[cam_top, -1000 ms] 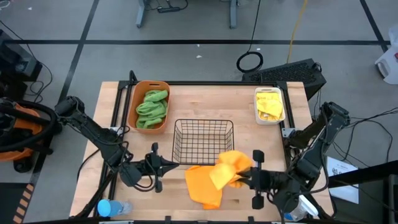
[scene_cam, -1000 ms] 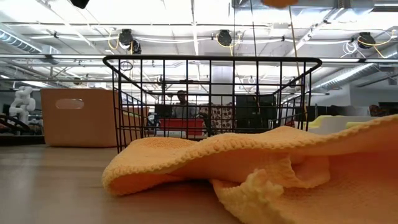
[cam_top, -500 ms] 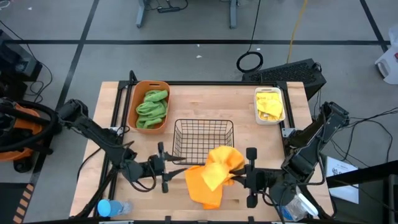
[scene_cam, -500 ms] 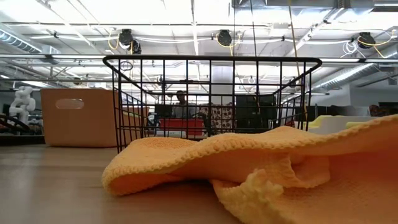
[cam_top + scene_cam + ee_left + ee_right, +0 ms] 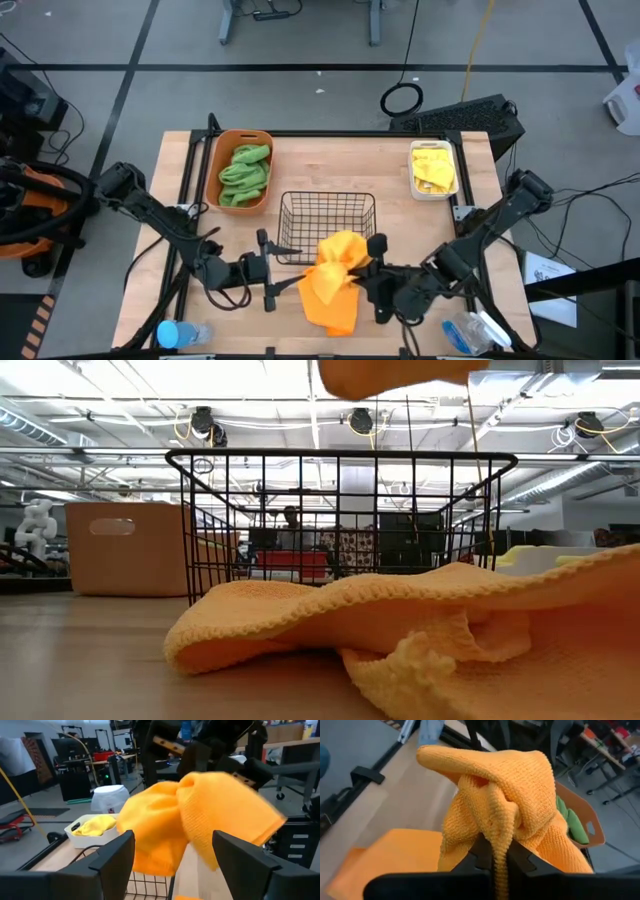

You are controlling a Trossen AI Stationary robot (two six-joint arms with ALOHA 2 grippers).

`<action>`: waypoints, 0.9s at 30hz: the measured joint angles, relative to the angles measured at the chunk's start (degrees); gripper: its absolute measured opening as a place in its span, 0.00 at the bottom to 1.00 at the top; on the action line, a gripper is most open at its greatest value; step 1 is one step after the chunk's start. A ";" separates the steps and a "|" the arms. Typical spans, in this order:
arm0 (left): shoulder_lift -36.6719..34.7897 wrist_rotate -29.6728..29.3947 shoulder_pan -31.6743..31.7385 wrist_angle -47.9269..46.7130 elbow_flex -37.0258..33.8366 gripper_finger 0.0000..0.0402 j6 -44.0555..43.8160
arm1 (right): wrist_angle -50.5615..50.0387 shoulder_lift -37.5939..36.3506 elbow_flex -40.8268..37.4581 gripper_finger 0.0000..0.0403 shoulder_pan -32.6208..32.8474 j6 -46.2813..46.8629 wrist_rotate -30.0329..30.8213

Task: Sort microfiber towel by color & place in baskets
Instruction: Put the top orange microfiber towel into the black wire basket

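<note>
From above, the right gripper (image 5: 372,272) has its fingers clenched on a fold of the orange towel (image 5: 335,262), lifted at the front edge of the black wire basket (image 5: 327,225). A second orange towel (image 5: 328,306) lies flat on the bench (image 5: 380,175) just below it. The left gripper (image 5: 272,270) faces the lifted towel from the other side, fingers released and spread, holding nothing. Green towels (image 5: 245,172) fill the orange tub (image 5: 215,170); yellow towels (image 5: 432,165) lie in the white bin (image 5: 414,182).

At bench level, the flat towel (image 5: 420,640) fills the foreground before the wire basket (image 5: 340,520), with a piece of the lifted towel (image 5: 395,374) above.

The left wrist view shows the spread fingers (image 5: 116,852) with the raised towel (image 5: 200,820) beyond them.

The right wrist view shows the fingers (image 5: 482,854) pinching the towel's fold (image 5: 500,795).
</note>
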 joint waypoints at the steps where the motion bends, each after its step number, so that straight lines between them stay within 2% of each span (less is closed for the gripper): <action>1: 0.00 0.07 0.00 -0.10 0.00 0.68 0.28 | 0.03 0.29 0.00 0.02 -0.59 -0.36 -0.87; 14: 1.12 3.15 2.94 -2.42 0.07 0.68 -1.65 | 3.19 1.30 0.00 0.02 -6.78 -1.17 -0.85; 21: 1.18 2.95 1.81 -8.11 0.02 0.68 -3.25 | -1.77 1.30 0.00 0.02 -10.71 2.75 -0.93; 27: 1.16 2.68 0.52 -9.33 0.02 0.68 -3.23 | -6.38 1.56 0.00 0.02 -13.89 8.28 -0.92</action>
